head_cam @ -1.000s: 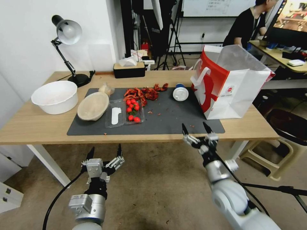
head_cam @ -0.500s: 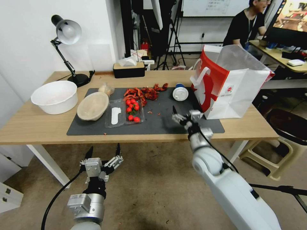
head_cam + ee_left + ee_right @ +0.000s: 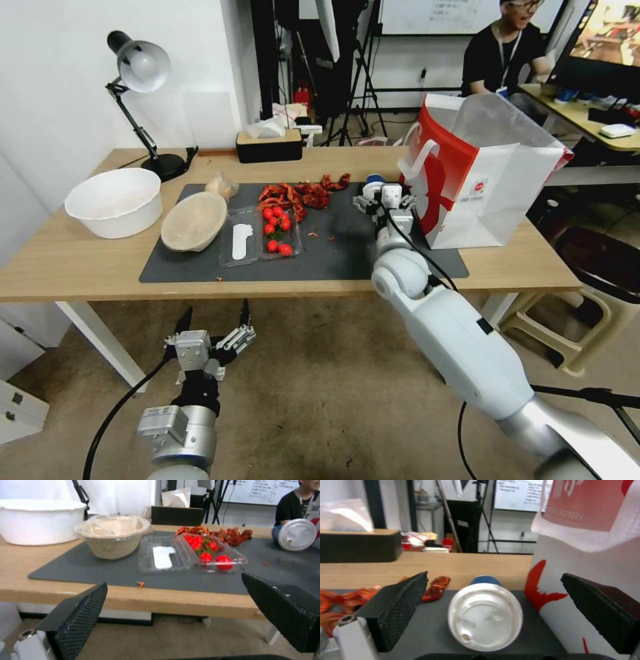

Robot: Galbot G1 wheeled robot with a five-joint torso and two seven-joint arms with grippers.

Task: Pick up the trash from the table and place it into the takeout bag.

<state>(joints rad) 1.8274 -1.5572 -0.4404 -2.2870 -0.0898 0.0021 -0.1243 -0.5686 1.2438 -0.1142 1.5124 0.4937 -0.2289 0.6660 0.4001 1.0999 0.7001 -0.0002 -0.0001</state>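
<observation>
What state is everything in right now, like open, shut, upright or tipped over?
Cup: on its side, lid on, between the right tool's fingers.
Takeout bag: upright, mouth open.
Tomato box: lid flipped open.
Beige bowl: tilted.
Right tool: open.
Left tool: open, in front of the table edge.

On the bench (image 3: pixel 80 263), the mat (image 3: pixel 333 257) lies centred; the takeout bag (image 3: pixel 487 180) stands at its right end, a lidded cup (image 3: pixel 485 620) on its side just left of it, the tomato box (image 3: pixel 261 237) mid-mat, the shallow bowl (image 3: pixel 193 221) at the left end
</observation>
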